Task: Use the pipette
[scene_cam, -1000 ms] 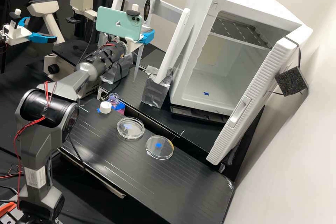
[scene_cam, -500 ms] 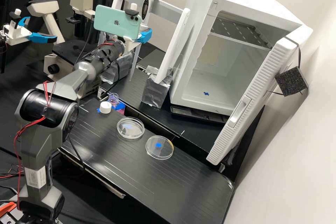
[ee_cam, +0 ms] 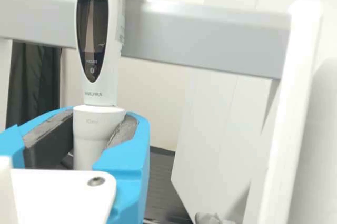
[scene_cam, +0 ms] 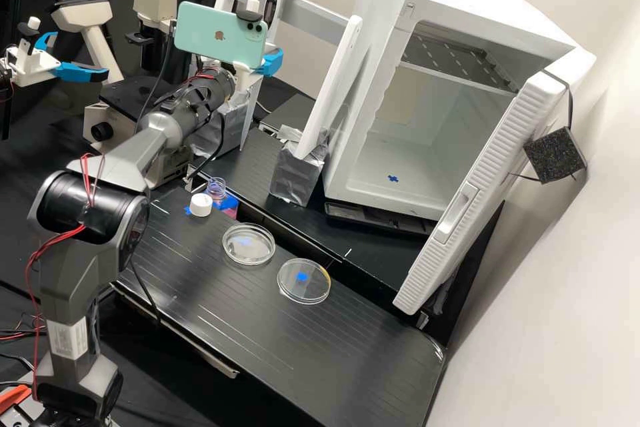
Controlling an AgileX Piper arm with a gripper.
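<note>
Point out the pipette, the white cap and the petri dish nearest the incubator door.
Pipette (ee_cam: 93, 132): wrist view, the pale lower section, below the display.
White cap (scene_cam: 201, 205): high view, middle of the cap.
Petri dish (scene_cam: 308, 289): high view, clear face, just off the blue mark.

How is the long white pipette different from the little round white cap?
The long white pipette is held upright in the white gripper with blue fingers, but the small round white cap sits on the black bench. The pipette has a dark front panel; the cap looks plain. The pipette is tall, the cap squat. Both are mostly white.
</note>
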